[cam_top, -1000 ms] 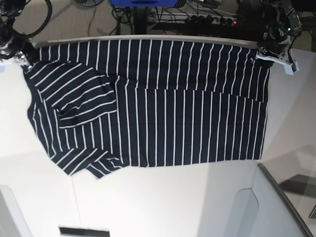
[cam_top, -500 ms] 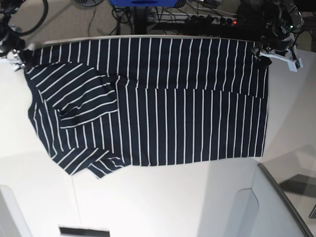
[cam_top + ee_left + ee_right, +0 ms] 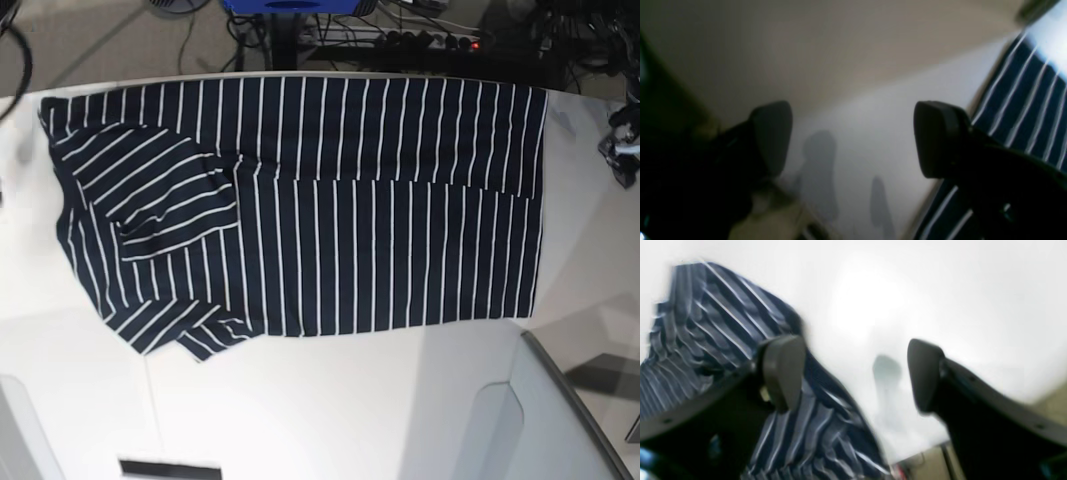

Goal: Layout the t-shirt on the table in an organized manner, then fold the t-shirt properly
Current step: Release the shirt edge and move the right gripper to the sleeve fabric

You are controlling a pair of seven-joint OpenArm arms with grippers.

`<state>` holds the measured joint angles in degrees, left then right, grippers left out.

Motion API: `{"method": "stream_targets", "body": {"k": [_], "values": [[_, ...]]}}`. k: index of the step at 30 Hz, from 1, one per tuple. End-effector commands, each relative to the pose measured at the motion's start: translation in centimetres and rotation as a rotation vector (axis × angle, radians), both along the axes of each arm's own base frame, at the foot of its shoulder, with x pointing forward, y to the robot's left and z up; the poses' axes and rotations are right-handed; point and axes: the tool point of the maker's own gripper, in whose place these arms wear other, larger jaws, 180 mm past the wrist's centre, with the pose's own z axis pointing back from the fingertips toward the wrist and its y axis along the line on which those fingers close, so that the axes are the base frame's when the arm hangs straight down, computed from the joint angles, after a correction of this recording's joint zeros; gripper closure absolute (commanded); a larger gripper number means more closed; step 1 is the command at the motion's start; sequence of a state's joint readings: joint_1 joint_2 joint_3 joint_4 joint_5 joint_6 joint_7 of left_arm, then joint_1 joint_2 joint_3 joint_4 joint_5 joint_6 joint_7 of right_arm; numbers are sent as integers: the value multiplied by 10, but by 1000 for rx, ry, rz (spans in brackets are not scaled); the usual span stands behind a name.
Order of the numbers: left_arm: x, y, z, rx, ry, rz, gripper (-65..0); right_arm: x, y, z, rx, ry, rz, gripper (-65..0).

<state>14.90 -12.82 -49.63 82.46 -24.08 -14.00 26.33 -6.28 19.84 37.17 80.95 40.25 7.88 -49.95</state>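
Black jaws stand wide apart on the left gripper point(image 3: 851, 140), with only bare white table point(image 3: 853, 160) showing between them; the striped t-shirt point(image 3: 1023, 110) lies off to one side of it, not touched. The right gripper point(image 3: 853, 373) is just as wide and empty, with the shirt's rumpled corner lying under and behind one of its fingers and white tabletop between the two.

A second ago both grippers were pinched shut on the shirt's two far corners; half a second ago they had let go but hovered there. Now both have pulled out toward the sides: in the base view the left gripper point(image 3: 622, 150) shows only at the right edge, and the right one is out of that frame.

The t-shirt point(image 3: 330, 200) lies where it was released, on the table point(image 3: 330, 410), its far edge running straight along the table's back edge. One sleeve end looks bunched and folded over itself. So the last pull appears finished, and smoothing that rumpled side is probably what comes before any proper fold.
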Motion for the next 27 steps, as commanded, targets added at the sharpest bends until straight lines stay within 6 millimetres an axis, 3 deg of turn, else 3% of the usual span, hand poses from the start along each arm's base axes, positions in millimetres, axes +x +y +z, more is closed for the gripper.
{"method": "stream_targets", "body": {"k": [1, 3, 6, 7, 10, 14, 19, 27], "values": [[26, -20, 5, 1, -22, -92, -499, 33, -3, 15, -32, -55, 59, -462], [52, -52, -2, -7, 1, -219, -377, 70, 6, 10, -42, -70, 160, -462], [79, -92, -13, -27, 22, -352, -64, 112, 11, -1, -57, -76, 232, -461], [85, -99, -14, -34, 18, -370, 0, 120, 11, -8, -61, -65, 239, -461], [91, -107, -19, -51, 20, -383, 0, 135, 15, -26, -97, -31, 268, -465], [85, -103, -28, -64, 46, -371, 0, 137, 26, -44, -140, 9, 330, -467], [71, -88, -46, -66, 108, -343, 0, 139, 47, -52, -114, 6, 352, -467], [62, -84, -57, 15, 195, -364, 0, 141, 72, -61, -78, 4, 375, -462]]}}
